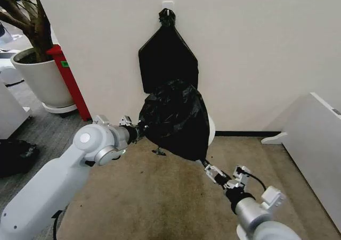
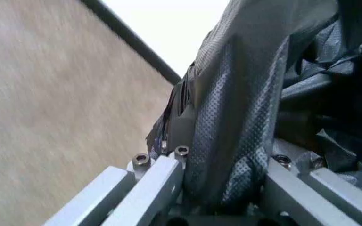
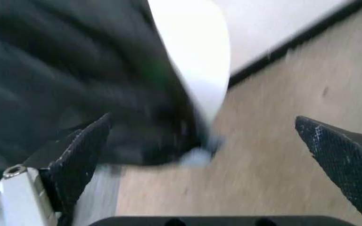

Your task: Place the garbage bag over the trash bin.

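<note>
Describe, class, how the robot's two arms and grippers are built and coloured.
Both arms are smooth white shells with rounded silver-grey joints. The left gripper has silver metal rails with hex bolts and dark dimpled fingers. The right gripper has black textured pads on a silver mount; black cables loop at its wrist.

no readable text, labels or numbers anywhere

Tan carpet (image 1: 160,197), perhaps under trash bin (image 1: 211,129)
</note>
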`<state>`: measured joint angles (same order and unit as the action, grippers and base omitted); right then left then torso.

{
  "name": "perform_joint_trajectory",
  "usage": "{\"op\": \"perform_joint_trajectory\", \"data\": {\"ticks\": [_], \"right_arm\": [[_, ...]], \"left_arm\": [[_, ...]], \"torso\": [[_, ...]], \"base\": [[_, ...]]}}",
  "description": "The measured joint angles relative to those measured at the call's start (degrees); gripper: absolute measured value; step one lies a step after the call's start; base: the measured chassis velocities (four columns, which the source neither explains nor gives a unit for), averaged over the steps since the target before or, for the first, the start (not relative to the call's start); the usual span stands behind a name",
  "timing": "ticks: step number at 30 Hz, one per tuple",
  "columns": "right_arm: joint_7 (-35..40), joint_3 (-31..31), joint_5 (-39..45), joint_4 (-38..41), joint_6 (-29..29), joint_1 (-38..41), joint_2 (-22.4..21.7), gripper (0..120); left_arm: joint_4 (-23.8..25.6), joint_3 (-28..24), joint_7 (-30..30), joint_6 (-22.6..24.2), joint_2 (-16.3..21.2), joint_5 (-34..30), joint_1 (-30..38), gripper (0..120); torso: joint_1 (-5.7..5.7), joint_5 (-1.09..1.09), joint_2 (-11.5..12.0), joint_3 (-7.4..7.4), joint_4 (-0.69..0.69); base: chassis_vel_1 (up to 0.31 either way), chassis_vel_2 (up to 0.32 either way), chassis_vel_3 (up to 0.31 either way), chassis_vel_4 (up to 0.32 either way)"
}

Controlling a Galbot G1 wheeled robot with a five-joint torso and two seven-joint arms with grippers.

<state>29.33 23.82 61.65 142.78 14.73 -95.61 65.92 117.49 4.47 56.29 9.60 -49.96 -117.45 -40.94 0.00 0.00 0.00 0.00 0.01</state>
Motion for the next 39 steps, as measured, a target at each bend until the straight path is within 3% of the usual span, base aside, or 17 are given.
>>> {"op": "perform_joint_trajectory", "data": {"ticks": [5,9,11,13,14,18,20,27,34,39], "right_arm": [[1.0,9.3,1.1,0.7,1.4,3.0,-5.5,100],[2.0,10.6,2.1,0.7,2.3,6.0,-8.6,100],[3.7,9.8,4.1,0.7,3.4,11.7,-13.8,100],[4.7,7.3,5.9,0.7,3.8,17.7,-18.6,100],[4.7,7.3,5.9,0.7,3.8,17.7,-18.6,100],[1.8,2.1,6.5,-0.5,4.6,27.5,-25.6,100],[0.1,0.6,7.3,-1.1,5.5,30.1,-27.5,95],[-2.4,-3.6,10.1,-3.3,8.5,36.2,-30.4,75],[-2.2,-15.4,14.7,-6.6,11.9,50.1,-32.4,53],[1.6,-25.5,18.1,-8.3,13.5,59.9,-30.6,34]], "left_arm": [[-0.1,-1.5,-3.5,3.6,1.4,14.1,-1.8,1],[-0.1,-2.1,-5.1,4.6,2.0,18.6,-2.7,1],[0.5,-3.3,-6.7,5.9,2.6,23.2,-3.5,1],[1.0,-4.7,-7.1,6.7,2.9,26.1,-3.7,1],[1.0,-4.7,-7.1,6.7,2.9,26.1,-3.7,1],[1.9,-5.9,-7.3,8.6,3.3,29.5,-3.8,1],[2.2,-6.3,-7.2,9.4,3.3,30.0,-3.8,1],[2.6,-7.4,-6.5,11.0,3.3,30.6,-3.4,1],[2.7,-8.9,-6.2,12.7,3.3,31.9,-2.4,1],[2.6,-9.7,-6.2,13.1,3.2,33.1,-1.5,1]], "torso": [[0.0,0.01,0.0,0.0,0.0],[0.0,0.02,0.0,0.0,0.0],[0.0,0.01,0.0,0.0,-0.03],[0.0,0.03,0.0,-0.01,-0.03],[0.0,0.03,0.0,-0.01,-0.03],[0.0,0.03,0.0,0.0,-0.03],[0.0,-0.01,0.0,-0.01,-0.02],[0.0,0.02,0.0,-0.01,0.0],[0.0,0.0,0.0,-0.01,-0.01],[0.0,-0.01,0.0,0.0,-0.01]], "base": [[0.0,0.0,0.0,0.0],[0.0,0.0,0.0,0.0],[0.0,0.0,0.0,0.0],[0.0,0.0,0.0,0.0],[0.0,0.0,0.0,0.0],[0.0,0.0,0.0,0.0],[0.0,0.0,0.0,0.0],[0.0,0.0,0.0,0.0],[0.0,0.0,0.0,0.0],[0.0,0.0,0.0,0.0]]}}
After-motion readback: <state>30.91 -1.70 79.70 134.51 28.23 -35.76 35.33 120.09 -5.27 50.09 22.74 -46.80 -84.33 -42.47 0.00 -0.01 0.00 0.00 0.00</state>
